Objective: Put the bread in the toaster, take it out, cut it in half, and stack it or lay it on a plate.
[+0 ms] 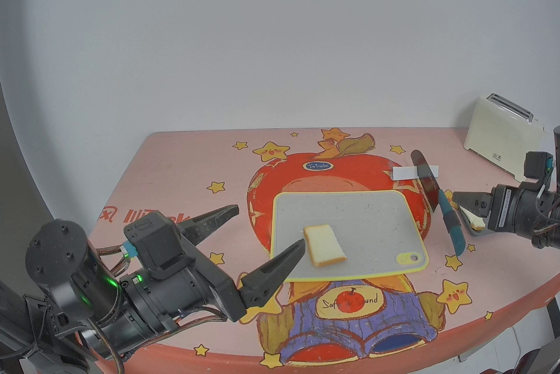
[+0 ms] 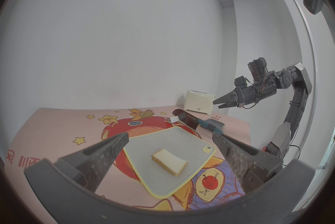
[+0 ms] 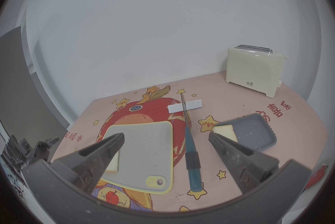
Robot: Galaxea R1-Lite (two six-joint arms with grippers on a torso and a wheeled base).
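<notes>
Half slice of bread (image 1: 324,244) flat on the cutting board (image 1: 361,217) at mid-desk (image 1: 175,171), left pincer (image 1: 269,226) released, hovering at the board's near-left corner. Second bread piece (image 3: 225,132) on the grey plate (image 3: 258,134) (right of the board, past the knife (image 3: 190,151)), right pincer (image 3: 165,136) spread open above it. Toaster (image 1: 501,136) upright at the desk's far right corner.

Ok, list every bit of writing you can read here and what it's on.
Toaster: small dark mark on its side, too small to read.
Knife: tiny print on the blade, blurred.
Table mat: blue oval label on the apple, red characters near the edges, round sign at the front, none surely readable.
</notes>
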